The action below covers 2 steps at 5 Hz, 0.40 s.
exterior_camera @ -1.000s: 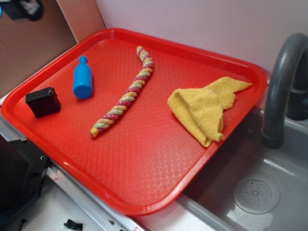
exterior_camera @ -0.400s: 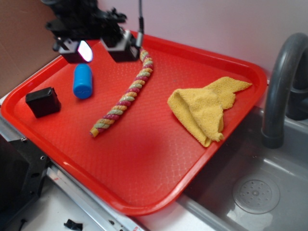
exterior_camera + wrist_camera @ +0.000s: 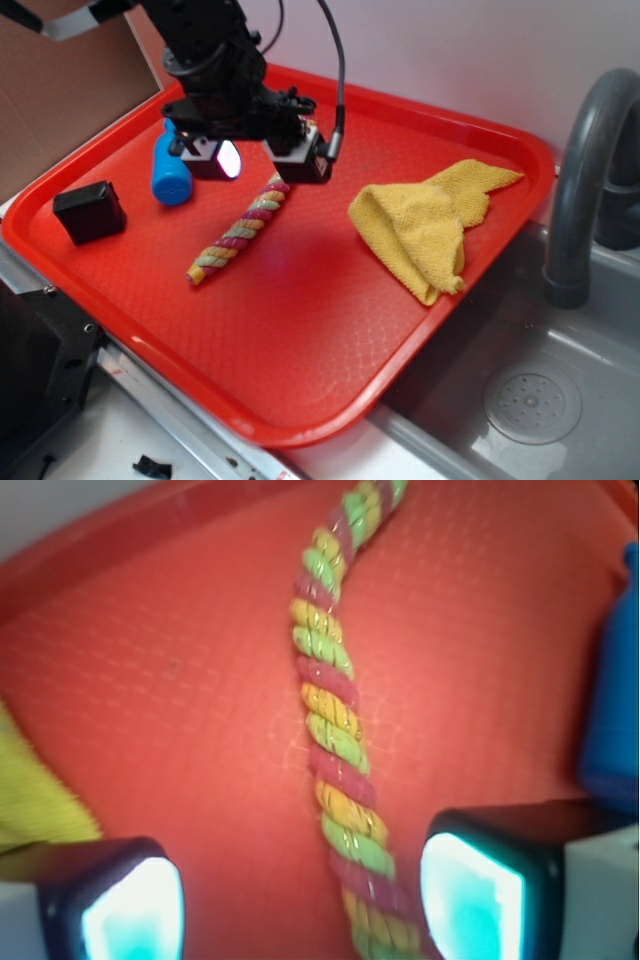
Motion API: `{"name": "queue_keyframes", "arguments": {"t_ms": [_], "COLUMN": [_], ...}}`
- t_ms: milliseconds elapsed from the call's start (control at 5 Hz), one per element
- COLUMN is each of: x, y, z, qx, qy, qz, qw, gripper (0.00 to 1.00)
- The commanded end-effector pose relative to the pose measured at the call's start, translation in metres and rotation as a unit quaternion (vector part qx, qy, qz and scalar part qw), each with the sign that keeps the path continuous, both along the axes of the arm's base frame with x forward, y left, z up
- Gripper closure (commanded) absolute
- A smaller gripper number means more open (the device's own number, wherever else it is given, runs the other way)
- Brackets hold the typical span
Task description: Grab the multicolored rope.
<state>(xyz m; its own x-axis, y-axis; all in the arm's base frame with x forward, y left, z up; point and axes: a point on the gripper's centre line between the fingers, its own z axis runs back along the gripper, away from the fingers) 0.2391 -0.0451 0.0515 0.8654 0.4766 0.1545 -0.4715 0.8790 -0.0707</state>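
The multicolored rope [image 3: 243, 225] lies diagonally on the red tray [image 3: 300, 330], between the blue bottle [image 3: 171, 170] and the yellow cloth [image 3: 425, 225]. The tool [image 3: 262, 160] hangs over the rope's upper half, spread wide and holding nothing. In the wrist view, the rope [image 3: 335, 740] runs lengthwise between the fingers [image 3: 470, 890], nearer the right-hand one. Closing would likely pinch across its width.
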Motion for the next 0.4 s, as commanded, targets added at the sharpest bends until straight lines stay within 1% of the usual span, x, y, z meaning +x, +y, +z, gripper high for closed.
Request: {"name": "queue_keyframes", "arguments": {"t_ms": [0,200], "x": [0.0047,0.0048], "y": [0.0092,0.0036], "z": [-0.0274,-0.0372], "qx": [-0.008,-0.008], "qy": [0.028,0.038], "qz": [-0.012,-0.027], "qw": [0.999,0.999], "gripper": [0.0,0.0]}}
